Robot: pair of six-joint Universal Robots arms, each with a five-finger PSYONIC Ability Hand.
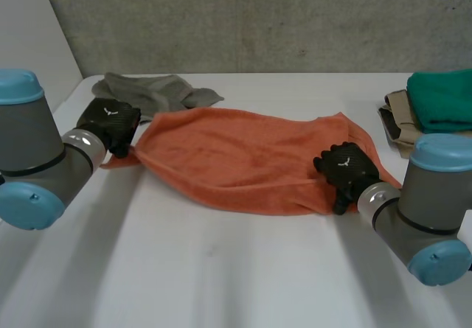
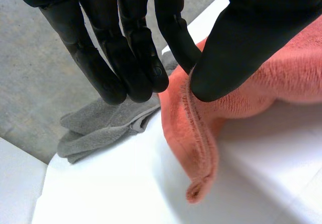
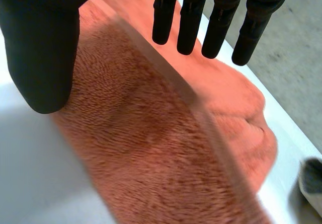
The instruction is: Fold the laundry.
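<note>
An orange towel (image 1: 243,158) lies stretched across the middle of the white table (image 1: 221,269). My left hand (image 1: 110,121) is at its left corner. In the left wrist view the thumb (image 2: 241,43) and one finger pinch the towel's edge (image 2: 188,108), and the corner hangs down past them. My right hand (image 1: 346,167) is at the towel's right end, near the front edge. In the right wrist view its fingers (image 3: 201,27) are straight and stand apart from the thumb (image 3: 40,48), with the towel (image 3: 151,148) spread below them.
A crumpled grey cloth (image 1: 147,88) lies at the back left, just behind my left hand (image 2: 100,123). A green folded cloth (image 1: 442,99) rests on a beige one (image 1: 398,125) at the right edge. A grey wall stands behind the table.
</note>
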